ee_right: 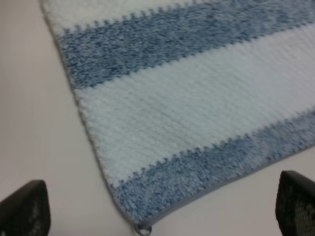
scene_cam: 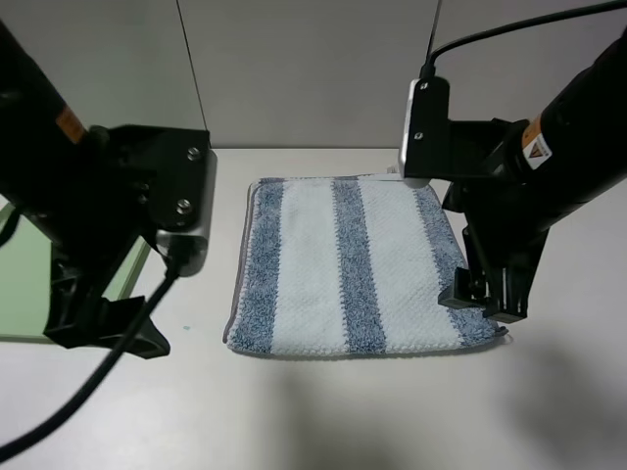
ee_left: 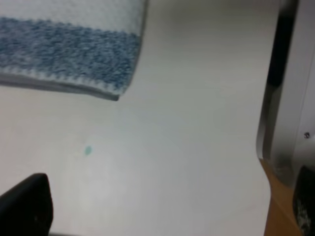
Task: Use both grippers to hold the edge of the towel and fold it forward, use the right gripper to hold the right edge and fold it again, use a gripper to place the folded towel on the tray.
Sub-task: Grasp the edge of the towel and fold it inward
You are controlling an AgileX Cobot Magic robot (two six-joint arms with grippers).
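We log one striped towel, flat on the table, apart from the green tray at the left. Right gripper: over the towel's near right corner, fingers spread, empty. Left gripper: beside the towel's left edge, likewise spread, empty.

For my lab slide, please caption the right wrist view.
Open right end effector poised over a corner of the striped towel, its loop tag showing.
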